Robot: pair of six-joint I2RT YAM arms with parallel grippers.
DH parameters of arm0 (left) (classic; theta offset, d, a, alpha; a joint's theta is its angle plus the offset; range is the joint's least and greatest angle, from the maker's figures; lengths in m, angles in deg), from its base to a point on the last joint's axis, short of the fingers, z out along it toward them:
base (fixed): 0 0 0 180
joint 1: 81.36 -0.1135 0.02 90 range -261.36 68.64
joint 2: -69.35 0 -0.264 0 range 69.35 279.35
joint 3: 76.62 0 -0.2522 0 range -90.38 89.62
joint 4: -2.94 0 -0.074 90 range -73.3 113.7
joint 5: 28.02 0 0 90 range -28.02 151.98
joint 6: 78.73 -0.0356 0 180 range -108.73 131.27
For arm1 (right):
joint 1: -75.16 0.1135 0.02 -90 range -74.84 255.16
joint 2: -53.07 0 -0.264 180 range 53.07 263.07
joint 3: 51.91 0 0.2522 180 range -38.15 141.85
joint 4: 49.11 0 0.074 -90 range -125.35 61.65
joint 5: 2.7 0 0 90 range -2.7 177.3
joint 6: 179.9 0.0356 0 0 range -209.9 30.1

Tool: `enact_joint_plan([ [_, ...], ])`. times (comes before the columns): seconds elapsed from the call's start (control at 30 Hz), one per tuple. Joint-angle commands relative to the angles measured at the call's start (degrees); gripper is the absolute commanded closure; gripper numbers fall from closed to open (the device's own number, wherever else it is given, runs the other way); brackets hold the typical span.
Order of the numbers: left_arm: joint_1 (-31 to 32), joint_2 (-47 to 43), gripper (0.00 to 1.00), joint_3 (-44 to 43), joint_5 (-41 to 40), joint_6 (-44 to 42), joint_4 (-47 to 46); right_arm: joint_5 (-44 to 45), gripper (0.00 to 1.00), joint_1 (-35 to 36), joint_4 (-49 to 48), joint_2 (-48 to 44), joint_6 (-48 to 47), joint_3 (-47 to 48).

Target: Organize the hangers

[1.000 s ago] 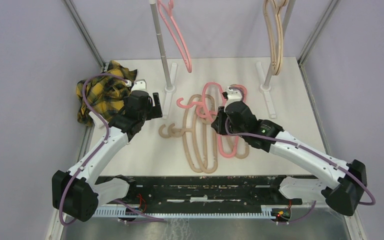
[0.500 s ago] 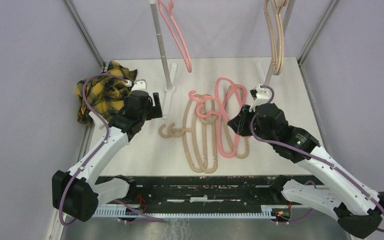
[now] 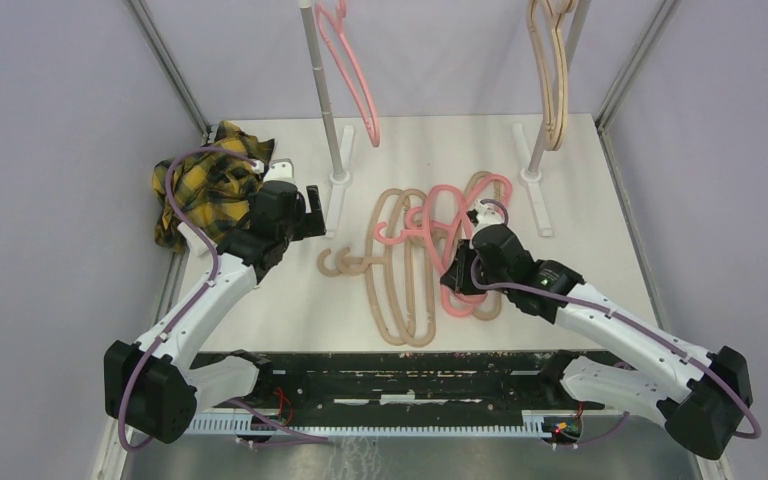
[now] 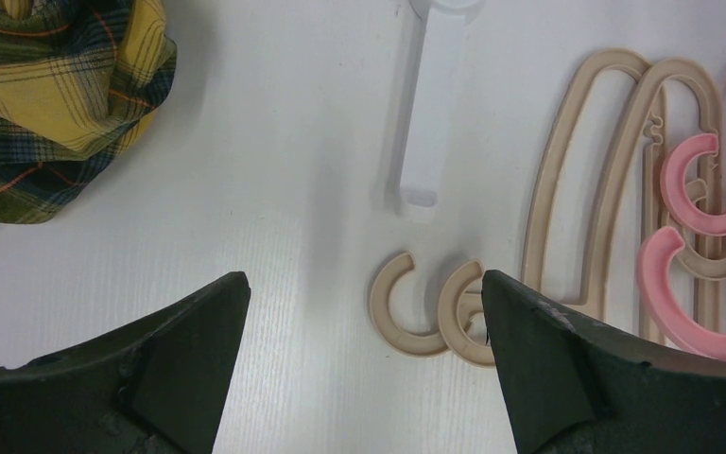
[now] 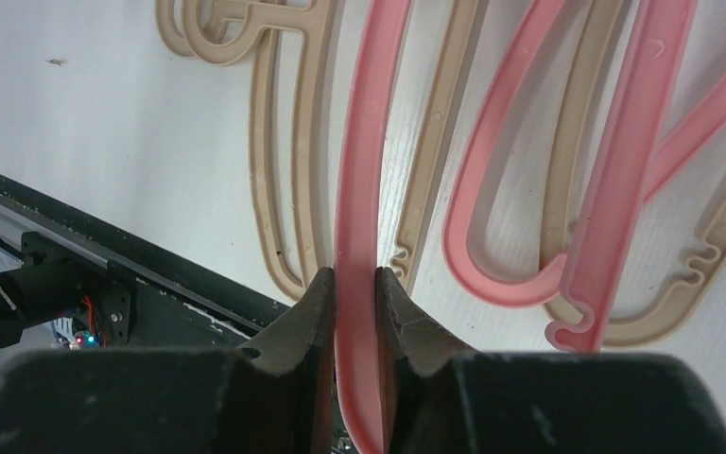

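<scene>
Pinching a pink hanger (image 5: pixel 367 142), the right gripper (image 5: pixel 354 284) is holding its bar tight, the bar running straight ahead; the left gripper (image 4: pixel 361 284) is hanging open, empty.

Overhead, the hung pink hanger (image 3: pixel 372 130) and hung beige hanger (image 3: pixel 555 143) run past the top edge. The right pincer (image 5: pixel 356 284) has its fingertips in sight there, at the left end of the right arm (image 3: pixel 610 325). In its own view, the held pink hanger (image 5: pixel 364 142) leaves top and bottom edges. The left wrist view crops the cloth (image 4: pixel 57 85) top-left.
</scene>
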Motion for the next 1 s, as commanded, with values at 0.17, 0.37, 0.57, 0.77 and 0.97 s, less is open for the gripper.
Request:
enact_joint_plan([
  [0.17, -0.35, -1.29, 0.01, -0.97, 0.34, -1.89, -1.98, 0.17, 0.99, 0.03, -7.08, 9.92, -1.92, -2.20],
  [0.37, -0.35, -1.42, 0.01, -1.21, -0.20, -2.15, -1.48, 1.23, 0.95, -0.04, -11.79, 18.83, -3.27, -3.19],
  [0.57, -0.27, -1.23, 0.01, -1.39, -0.25, -2.15, -1.45, 3.03, 0.72, -0.03, -11.99, 22.54, -5.53, -2.07],
  [0.77, -0.35, -1.09, 0.01, -1.39, -0.58, -2.30, -1.28, 4.11, 0.55, -0.03, -11.26, 24.66, -6.59, -0.47],
  [0.97, -0.38, -1.09, 0.01, -1.22, -0.79, -2.50, -1.28, 4.93, 0.54, 0.05, -11.58, 26.40, -6.35, 0.06],
])
